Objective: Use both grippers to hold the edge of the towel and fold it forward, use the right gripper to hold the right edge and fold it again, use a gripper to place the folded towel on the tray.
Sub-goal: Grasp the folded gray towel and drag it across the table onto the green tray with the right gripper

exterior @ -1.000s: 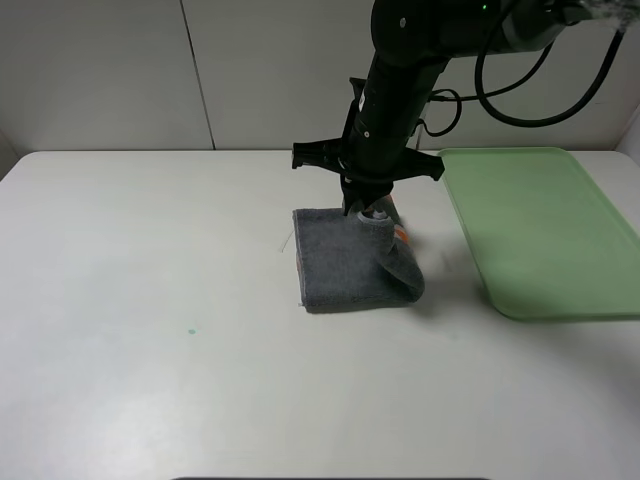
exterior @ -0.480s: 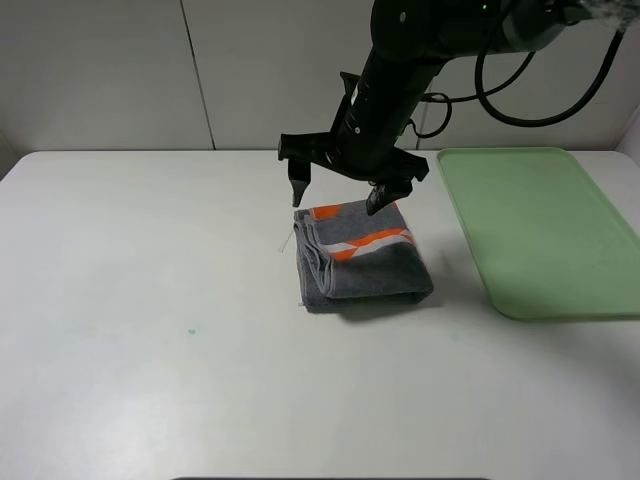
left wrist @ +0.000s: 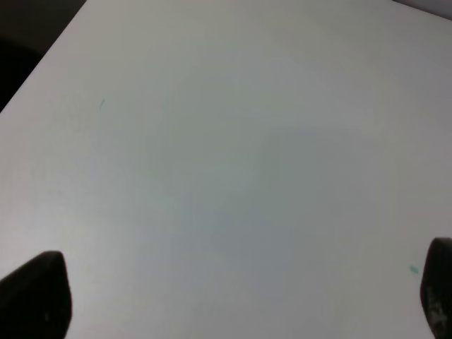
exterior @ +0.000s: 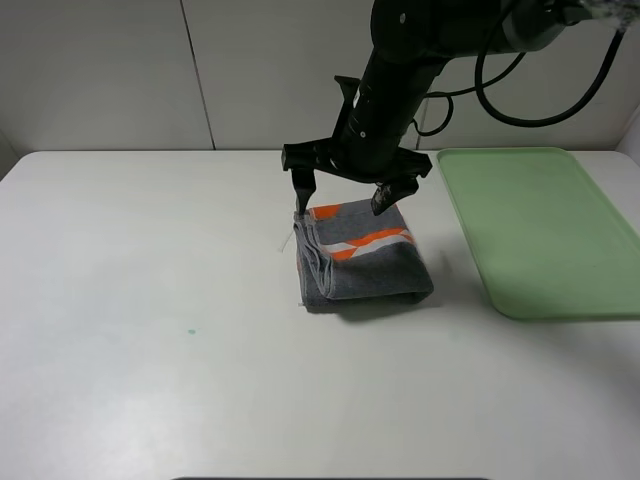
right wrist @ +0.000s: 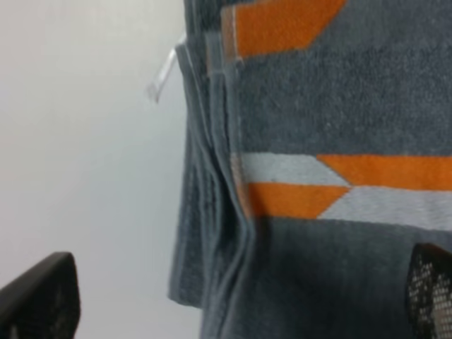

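The dark grey towel [exterior: 365, 258] lies folded into a small thick stack on the white table [exterior: 150, 300], with its orange-and-white band facing up across the middle. My right gripper [exterior: 342, 197] hangs open just over the towel's far edge, one fingertip [exterior: 299, 190] near its far-left corner, and holds nothing. The right wrist view shows the towel [right wrist: 318, 120], its layered folded edge, and both fingertips wide apart [right wrist: 235, 296]. The light-green tray [exterior: 545, 225] lies to the right of the towel and holds nothing. My left gripper [left wrist: 236, 300] is open over bare table and does not show in the exterior view.
A small pale tag [right wrist: 162, 74] sticks out from the towel's far-left corner. A tiny green speck [exterior: 191, 331] marks the table front left. A white panelled wall [exterior: 200, 70] stands behind the table.
The right gripper let go of the folded-over flap and opened wide. The towel now lies flat with the orange band on top.
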`<state>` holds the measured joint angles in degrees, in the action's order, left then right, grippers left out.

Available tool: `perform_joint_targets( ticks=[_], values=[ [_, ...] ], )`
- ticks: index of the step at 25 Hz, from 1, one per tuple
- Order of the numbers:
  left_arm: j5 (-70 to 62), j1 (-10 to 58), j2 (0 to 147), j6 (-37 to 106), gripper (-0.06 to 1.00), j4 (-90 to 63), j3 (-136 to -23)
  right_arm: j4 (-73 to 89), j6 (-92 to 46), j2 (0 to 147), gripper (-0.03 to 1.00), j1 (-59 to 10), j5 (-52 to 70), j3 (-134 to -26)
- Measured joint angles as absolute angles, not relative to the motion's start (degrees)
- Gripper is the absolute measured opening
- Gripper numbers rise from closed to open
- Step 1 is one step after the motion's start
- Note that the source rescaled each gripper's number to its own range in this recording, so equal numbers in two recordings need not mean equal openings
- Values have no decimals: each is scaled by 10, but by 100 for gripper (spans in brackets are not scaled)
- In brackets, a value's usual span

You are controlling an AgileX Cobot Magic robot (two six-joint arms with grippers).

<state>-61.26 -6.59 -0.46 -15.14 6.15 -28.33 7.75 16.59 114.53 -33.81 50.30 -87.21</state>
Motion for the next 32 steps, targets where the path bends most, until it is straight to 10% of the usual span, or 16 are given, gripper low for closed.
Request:
perform_joint_targets(
  ticks=[32],
  values=[
    [-613, -66, -5, -151, 100, 62, -283, -44, 47, 1232, 100, -255, 529, -873]
  ],
)
